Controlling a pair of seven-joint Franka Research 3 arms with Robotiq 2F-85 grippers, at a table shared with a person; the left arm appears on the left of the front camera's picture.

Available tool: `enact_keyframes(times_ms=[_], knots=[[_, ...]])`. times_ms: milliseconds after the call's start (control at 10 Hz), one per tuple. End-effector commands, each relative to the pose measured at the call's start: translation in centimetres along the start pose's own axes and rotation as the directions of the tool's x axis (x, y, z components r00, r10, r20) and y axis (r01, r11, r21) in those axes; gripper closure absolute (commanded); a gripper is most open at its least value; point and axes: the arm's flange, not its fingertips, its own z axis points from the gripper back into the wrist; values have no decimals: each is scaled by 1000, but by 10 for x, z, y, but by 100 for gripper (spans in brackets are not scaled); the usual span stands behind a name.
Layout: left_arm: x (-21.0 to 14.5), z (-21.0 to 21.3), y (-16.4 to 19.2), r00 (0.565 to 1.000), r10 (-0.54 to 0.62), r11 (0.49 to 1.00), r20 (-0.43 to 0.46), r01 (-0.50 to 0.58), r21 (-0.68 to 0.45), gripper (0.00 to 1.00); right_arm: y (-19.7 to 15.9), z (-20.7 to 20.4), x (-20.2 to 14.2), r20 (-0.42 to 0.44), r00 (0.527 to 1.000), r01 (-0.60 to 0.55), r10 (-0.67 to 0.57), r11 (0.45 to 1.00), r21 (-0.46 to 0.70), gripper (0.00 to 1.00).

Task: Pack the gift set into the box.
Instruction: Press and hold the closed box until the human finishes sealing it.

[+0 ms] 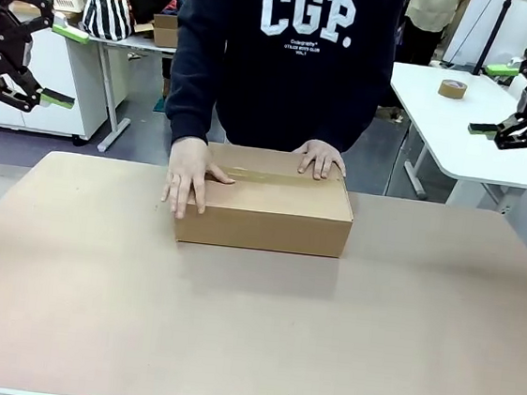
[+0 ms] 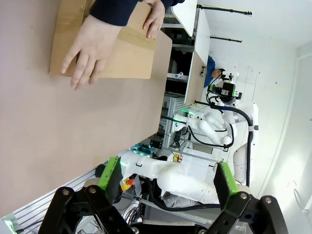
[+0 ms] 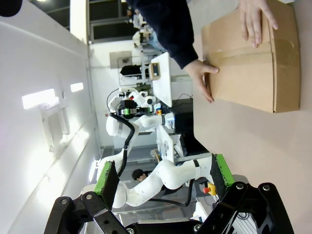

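Table (image 1: pixel 248 347) holds closed box (image 1: pixel 270 222); sweatshirt (image 1: pixel 285 87) reads "CGP.", smaller print (image 1: pixel 303 47) unreadable.

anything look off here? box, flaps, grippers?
Nothing stands out. The cardboard box sits square on the table, flaps shut, the person's right hand and left hand flat on top. The left gripper and right gripper hang open and empty at the sides.

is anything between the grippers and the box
A person's hand and their other hand lie flat on the closed top of the box. The left gripper and right gripper hang open at the sides.
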Motion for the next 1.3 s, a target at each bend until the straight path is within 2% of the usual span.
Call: enact_keyframes(times_ms=[0, 1200], knots=[[-2, 1, 0, 1000, 7, 1000, -9, -7, 0, 0, 4, 0, 0, -8, 1000, -6, 6, 1000, 7, 0], [-2, 1, 0, 1000, 7, 1000, -9, -7, 0, 0, 4, 0, 0, -8, 1000, -6, 6, 1000, 7, 0]])
